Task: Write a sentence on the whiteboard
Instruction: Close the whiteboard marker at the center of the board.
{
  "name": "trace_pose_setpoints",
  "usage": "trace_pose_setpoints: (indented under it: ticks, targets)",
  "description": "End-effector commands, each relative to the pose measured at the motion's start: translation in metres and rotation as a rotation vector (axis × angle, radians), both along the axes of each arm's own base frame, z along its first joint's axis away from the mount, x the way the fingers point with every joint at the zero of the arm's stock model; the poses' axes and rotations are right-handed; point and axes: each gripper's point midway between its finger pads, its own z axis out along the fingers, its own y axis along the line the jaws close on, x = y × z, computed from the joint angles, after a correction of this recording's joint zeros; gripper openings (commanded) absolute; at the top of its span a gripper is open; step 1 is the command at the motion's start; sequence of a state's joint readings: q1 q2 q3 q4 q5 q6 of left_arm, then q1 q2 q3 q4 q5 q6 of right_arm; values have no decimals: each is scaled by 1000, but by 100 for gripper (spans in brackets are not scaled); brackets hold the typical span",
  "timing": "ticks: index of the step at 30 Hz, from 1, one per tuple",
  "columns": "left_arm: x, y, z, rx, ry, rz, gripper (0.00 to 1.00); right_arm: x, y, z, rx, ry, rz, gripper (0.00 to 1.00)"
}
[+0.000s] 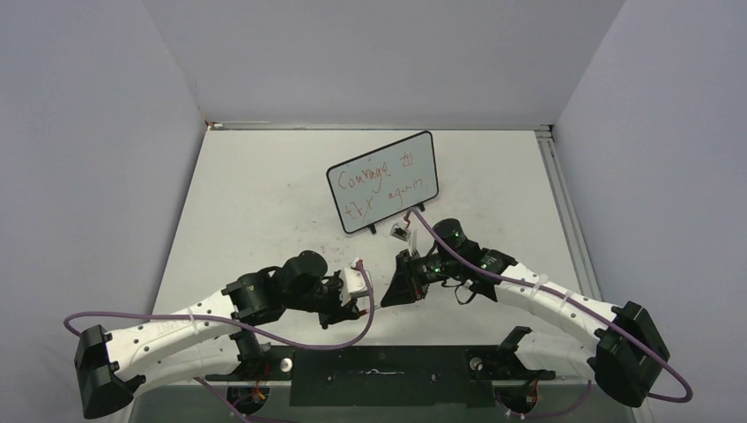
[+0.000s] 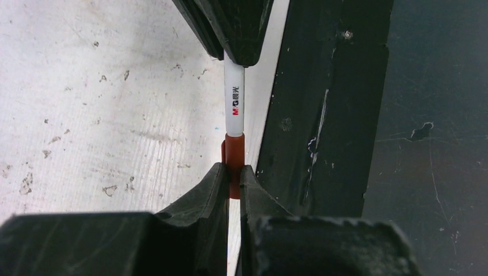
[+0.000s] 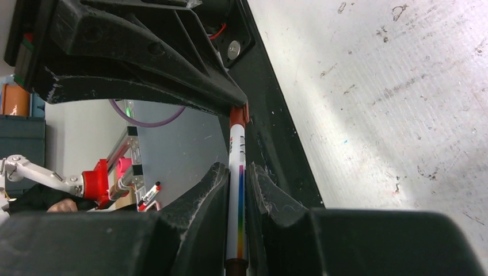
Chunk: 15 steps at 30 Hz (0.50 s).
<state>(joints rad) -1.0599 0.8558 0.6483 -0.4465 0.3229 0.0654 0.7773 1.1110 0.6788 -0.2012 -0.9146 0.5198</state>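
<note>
The whiteboard (image 1: 385, 181) stands tilted on its two black feet at the table's middle back. The sentence (image 1: 374, 187) is on it in red, in two lines, roughly "Courage to try again". The two grippers meet tip to tip in front of the board, near the table's front edge, with a marker between them. My left gripper (image 1: 357, 308) (image 2: 232, 169) is shut on the marker's red cap (image 2: 233, 155). My right gripper (image 1: 396, 286) (image 3: 236, 169) is shut on the white marker barrel (image 3: 235, 201) (image 2: 234, 95). The cap (image 3: 239, 117) sits at the barrel's end.
A black base plate (image 1: 388, 370) (image 2: 328, 115) runs along the near edge right beside the grippers. The table top (image 1: 264, 194) is white and stained. Grey walls (image 1: 88, 132) close in the left, back and right sides.
</note>
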Motion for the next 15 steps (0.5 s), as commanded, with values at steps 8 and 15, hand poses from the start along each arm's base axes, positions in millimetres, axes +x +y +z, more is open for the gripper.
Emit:
trace_pose_setpoints:
  ticks: [8, 15]
  targets:
    - [22, -9, 69, -162, -157, 70, 36, -10, 16, 18, 222, 9, 32, 5]
    - [21, 0, 109, -244, -154, 130, 60, -8, 15, 31, 304, 14, 8, 5]
